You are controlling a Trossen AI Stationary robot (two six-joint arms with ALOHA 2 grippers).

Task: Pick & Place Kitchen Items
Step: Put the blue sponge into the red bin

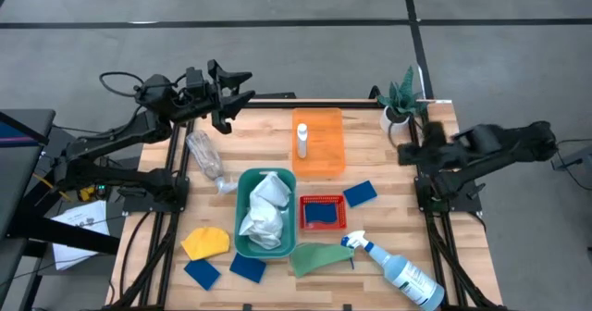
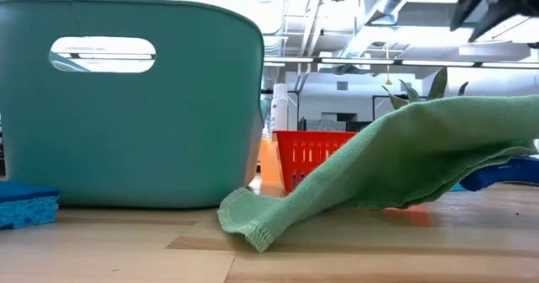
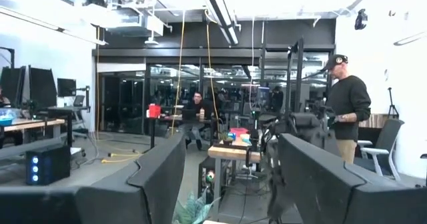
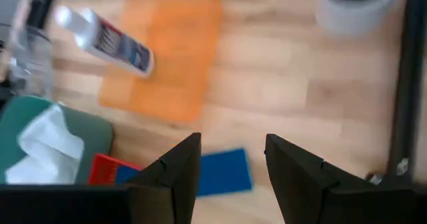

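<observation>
On orange tray (image 1: 331,154): small white bottle (image 1: 302,141) upright | both tools released, empty

grey floor (image 1: 277,1) crossed by dark lines around the wooden table (image 1: 370,158); beyond it an open workshop with white ceiling ducts (image 2: 396,1) and bright strip lights (image 3: 217,4); dark glass partitions (image 3: 127,101) at the back; desks with monitors (image 3: 30,87); one person seated (image 3: 195,114), another standing (image 3: 347,107) in a cap
</observation>
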